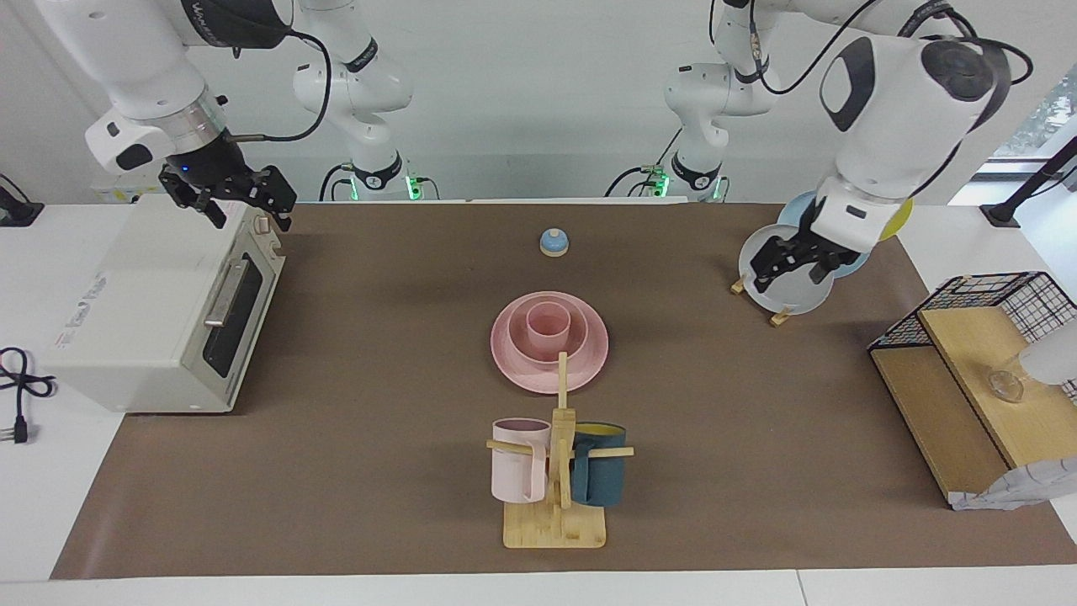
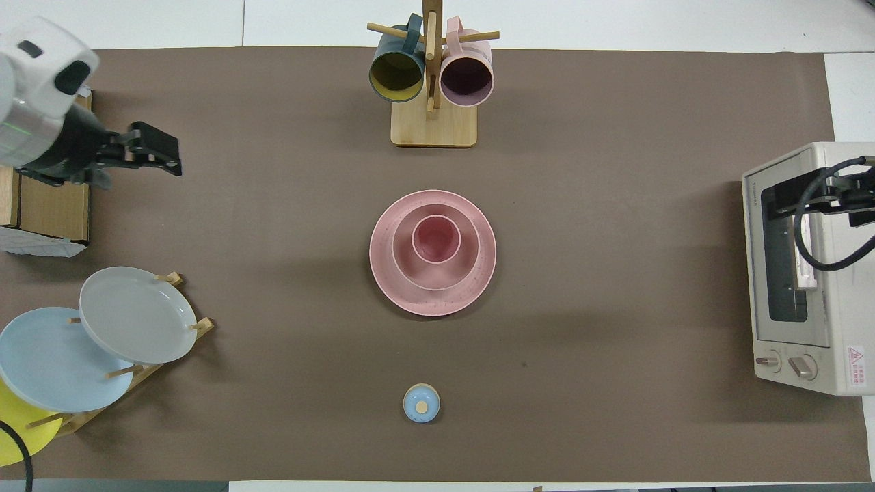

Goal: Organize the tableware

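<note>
The pink set stands stacked at the middle of the table. The wide pink plate [image 1: 591, 358] [image 2: 386, 277] carries the pink bowl [image 1: 515, 335] [image 2: 409, 265], and the small pink cup [image 1: 548, 325] [image 2: 436, 239] stands upright inside the bowl. My left gripper [image 1: 789, 268] [image 2: 167, 156] hangs open and empty in the air by the plate rack, apart from the set. My right gripper [image 1: 248, 206] [image 2: 858, 205] is open and empty over the toaster oven [image 1: 160, 311].
A wooden mug tree [image 1: 555, 522] with a pale pink mug [image 1: 517, 463] and a teal mug [image 1: 599, 475] stands farther from the robots than the set. A blue bell [image 1: 554, 242] lies nearer. A rack of grey, blue and yellow plates [image 1: 791, 290] and a wire-and-wood shelf [image 1: 968, 379] are at the left arm's end.
</note>
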`<state>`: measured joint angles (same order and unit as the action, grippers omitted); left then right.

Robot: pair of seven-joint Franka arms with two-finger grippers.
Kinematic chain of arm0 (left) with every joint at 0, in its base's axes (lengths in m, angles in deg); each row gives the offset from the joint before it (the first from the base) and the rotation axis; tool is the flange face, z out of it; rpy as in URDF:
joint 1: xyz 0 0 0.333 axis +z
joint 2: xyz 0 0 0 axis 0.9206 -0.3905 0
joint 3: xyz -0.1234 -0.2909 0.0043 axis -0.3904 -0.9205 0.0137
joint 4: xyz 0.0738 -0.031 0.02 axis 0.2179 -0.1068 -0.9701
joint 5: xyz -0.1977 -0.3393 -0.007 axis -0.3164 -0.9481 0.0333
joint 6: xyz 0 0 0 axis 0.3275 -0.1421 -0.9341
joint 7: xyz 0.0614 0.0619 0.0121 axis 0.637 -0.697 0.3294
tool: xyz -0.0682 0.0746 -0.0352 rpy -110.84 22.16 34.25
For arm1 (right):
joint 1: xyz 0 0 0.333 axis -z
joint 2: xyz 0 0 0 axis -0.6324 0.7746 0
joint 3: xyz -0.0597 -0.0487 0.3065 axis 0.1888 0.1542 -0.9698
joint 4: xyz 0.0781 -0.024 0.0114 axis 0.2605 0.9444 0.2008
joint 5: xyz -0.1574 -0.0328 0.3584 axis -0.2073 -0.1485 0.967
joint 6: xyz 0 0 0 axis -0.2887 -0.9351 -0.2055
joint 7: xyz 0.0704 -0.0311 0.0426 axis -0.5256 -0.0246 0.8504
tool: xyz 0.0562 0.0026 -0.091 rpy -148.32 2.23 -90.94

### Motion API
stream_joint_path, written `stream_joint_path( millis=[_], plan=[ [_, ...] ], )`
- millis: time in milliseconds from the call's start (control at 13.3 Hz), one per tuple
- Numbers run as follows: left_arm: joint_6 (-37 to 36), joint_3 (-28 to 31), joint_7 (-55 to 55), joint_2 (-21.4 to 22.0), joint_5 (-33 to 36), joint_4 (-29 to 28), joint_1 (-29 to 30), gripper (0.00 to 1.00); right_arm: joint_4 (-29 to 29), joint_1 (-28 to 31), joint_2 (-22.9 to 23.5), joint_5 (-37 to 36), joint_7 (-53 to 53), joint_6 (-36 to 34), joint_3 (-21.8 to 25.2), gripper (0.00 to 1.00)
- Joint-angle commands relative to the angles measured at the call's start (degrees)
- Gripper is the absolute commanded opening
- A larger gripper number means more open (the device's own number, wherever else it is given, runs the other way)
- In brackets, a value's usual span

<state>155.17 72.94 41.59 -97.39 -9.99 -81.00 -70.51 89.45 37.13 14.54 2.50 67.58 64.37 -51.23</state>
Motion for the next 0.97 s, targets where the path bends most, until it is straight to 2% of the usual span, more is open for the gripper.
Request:
stream_joint_path(
  millis=[0, 150, 225, 450, 675, 900],
  plan=[
    [-1.29, -0.48, -5.61, 3.41, -0.35, -4.05, 2.53, 1.00, 0.88, 0.61, -0.87, 0.37, 1.31, 0.17, -0.02, 1.00],
    [-0.42, -0.48, -5.26, 7.71, 0.78, -9.40, 2.35, 1.00, 0.88, 0.61, -0.87, 0.37, 1.31, 0.17, -0.02, 1.00],
    [-0.41, -0.48, -5.60, 8.43, 1.31, -9.86, 2.35, 1.00, 0.88, 0.61, -0.87, 0.37, 1.31, 0.17, -0.02, 1.00],
    [-1.72, -0.48, -5.08, 8.17, 2.98, -8.81, 1.39, 1.00, 0.88, 0.61, -0.87, 0.37, 1.31, 0.17, -0.02, 1.00],
    [-11.10, 0.92, -5.34, 8.43, 2.90, -4.78, -1.59, 1.00, 0.88, 0.61, -0.87, 0.37, 1.31, 0.17, -0.02, 1.00],
    [-10.88, 1.19, -5.25, 11.33, 2.46, -8.18, -0.99, 1.00, 0.88, 0.61, -0.87, 0.37, 1.31, 0.08, -0.02, 1.00]
  ],
)
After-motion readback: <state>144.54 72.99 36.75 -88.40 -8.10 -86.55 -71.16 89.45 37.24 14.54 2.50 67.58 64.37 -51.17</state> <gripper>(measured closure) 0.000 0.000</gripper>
